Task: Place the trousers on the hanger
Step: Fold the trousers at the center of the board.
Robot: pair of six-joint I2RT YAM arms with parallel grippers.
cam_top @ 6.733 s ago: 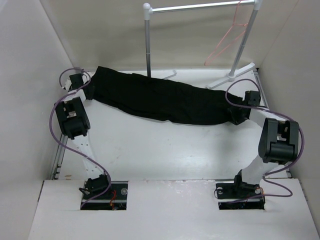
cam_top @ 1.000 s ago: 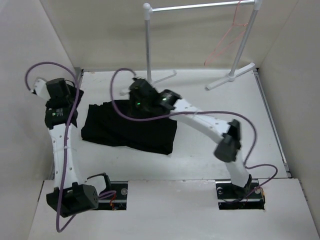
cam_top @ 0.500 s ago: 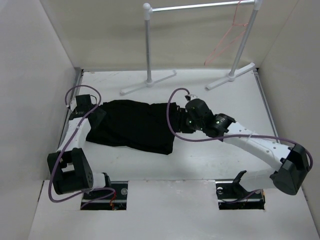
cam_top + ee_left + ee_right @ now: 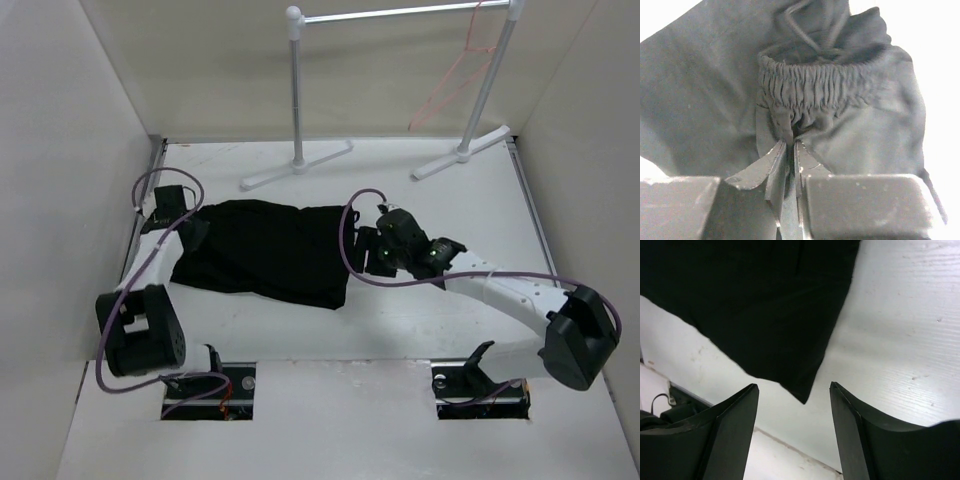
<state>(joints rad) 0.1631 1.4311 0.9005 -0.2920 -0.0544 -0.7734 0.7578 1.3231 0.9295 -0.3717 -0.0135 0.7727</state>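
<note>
The trousers [image 4: 840,125] are pinched at the waist by the left gripper [image 4: 789,146]. Its fingers [image 4: 774,167] stand almost closed on a pleat of black cloth just under the gathered elastic waistband [image 4: 825,80]. The right gripper [image 4: 792,387] holds nothing: its fingers [image 4: 735,425] are spread wide by the right edge of the folded garment. A corner of the cloth and the bare white table [image 4: 900,340] show between them. That is the change. Some seconds ago the garment lay stretched full length across the back of the table with a gripper at each end. A second ago the right arm had carried its end over to the left, doubling the legs onto the waist. Now it has let go and drawn back to the fold's right edge, shifted only slightly from half a second ago, while the left arm keeps its grip near the left wall. Seen from above, the trousers lie as a compact doubled bundle left of centre on the table. They are well apart from the hanger [image 4: 455,75], which hangs at the right end of the rack [image 4: 296,90] at the back. I judge the fold done and the hanging not begun. The bundle now looks short enough to drape over the hanger's bar, but it must yet be lifted and carried across, and a one-sided pinch may let the loose layers slide open.
</note>
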